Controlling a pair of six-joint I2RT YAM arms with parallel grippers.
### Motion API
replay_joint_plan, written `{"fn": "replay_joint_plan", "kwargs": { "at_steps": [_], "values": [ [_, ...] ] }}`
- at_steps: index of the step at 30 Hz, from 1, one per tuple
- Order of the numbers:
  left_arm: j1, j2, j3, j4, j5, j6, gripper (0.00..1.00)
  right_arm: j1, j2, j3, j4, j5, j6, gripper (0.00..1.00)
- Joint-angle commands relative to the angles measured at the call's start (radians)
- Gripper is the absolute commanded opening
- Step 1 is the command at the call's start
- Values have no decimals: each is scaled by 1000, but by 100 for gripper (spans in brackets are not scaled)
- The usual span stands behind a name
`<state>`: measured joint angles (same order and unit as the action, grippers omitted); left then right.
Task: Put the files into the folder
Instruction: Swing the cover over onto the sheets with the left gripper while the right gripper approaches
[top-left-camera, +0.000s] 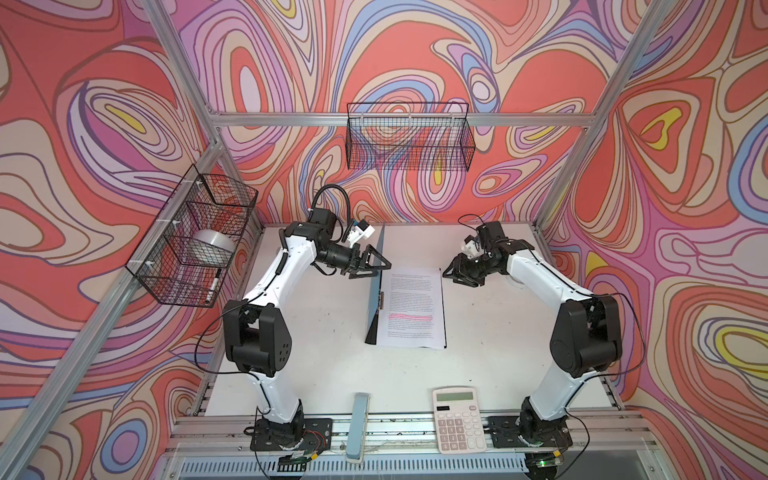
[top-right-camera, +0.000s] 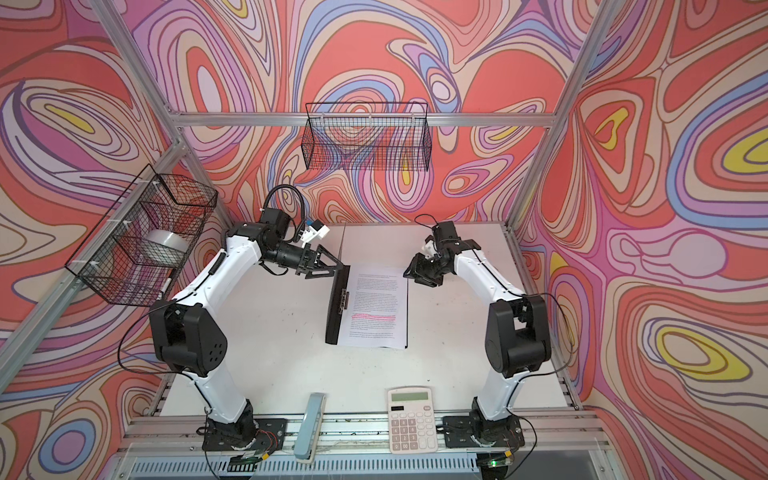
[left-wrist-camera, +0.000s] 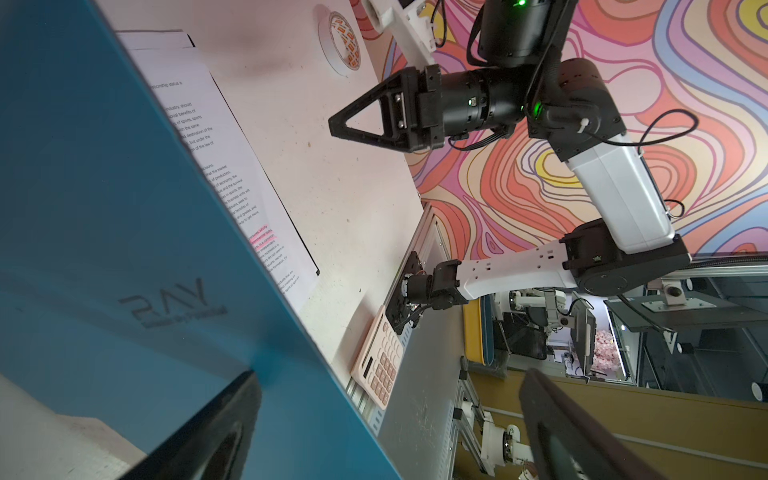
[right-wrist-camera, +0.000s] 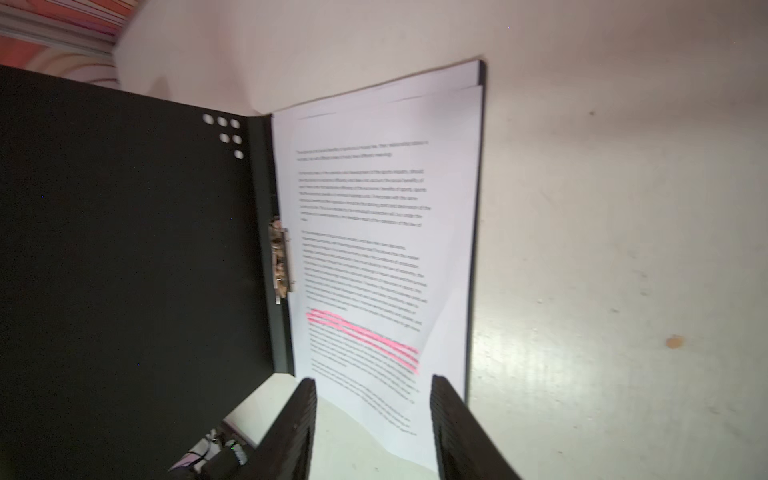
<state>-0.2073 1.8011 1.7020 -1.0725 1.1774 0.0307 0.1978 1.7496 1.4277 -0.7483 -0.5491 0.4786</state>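
Observation:
The folder lies open in mid-table. Its blue front cover (top-left-camera: 375, 307) stands almost upright, showing its black inside (top-right-camera: 336, 303) and the metal clip (right-wrist-camera: 280, 257) at the spine. The files (top-left-camera: 413, 307), white printed sheets with a pink highlighted line, rest on the folder's flat half (right-wrist-camera: 480, 75); they show in both top views (top-right-camera: 376, 307). My left gripper (top-left-camera: 380, 268) is open wide at the far end of the raised cover, whose blue face (left-wrist-camera: 124, 249) lies against one finger (left-wrist-camera: 199, 428). My right gripper (right-wrist-camera: 376, 415) hovers open and empty beside the files' right edge.
A white calculator (top-left-camera: 457, 419) and a blue-grey bar-shaped object (top-left-camera: 359, 424) lie at the table's front edge. A tape roll (left-wrist-camera: 340, 39) lies at the back right near the right arm. Wire baskets hang on the back wall (top-left-camera: 409, 137) and left wall (top-left-camera: 195, 237).

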Motion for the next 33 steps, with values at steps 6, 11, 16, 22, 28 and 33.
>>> {"fn": "replay_joint_plan", "kwargs": {
  "at_steps": [6,11,16,22,28,33],
  "values": [
    [-51,57,45,2,15,21,98,1,-78,-80,223,-305,178,50],
    [-76,98,80,0,7,18,98,0,-49,-116,288,-385,212,51],
    [-90,116,98,2,-3,18,98,3,-59,-186,447,-450,304,51],
    [-91,115,87,10,-5,11,98,16,-31,-226,546,-491,346,52],
    [-92,87,55,25,-16,7,98,16,9,-246,569,-500,350,52],
    [-92,66,49,22,-20,8,98,16,16,-243,555,-496,339,51]
  ]
}}
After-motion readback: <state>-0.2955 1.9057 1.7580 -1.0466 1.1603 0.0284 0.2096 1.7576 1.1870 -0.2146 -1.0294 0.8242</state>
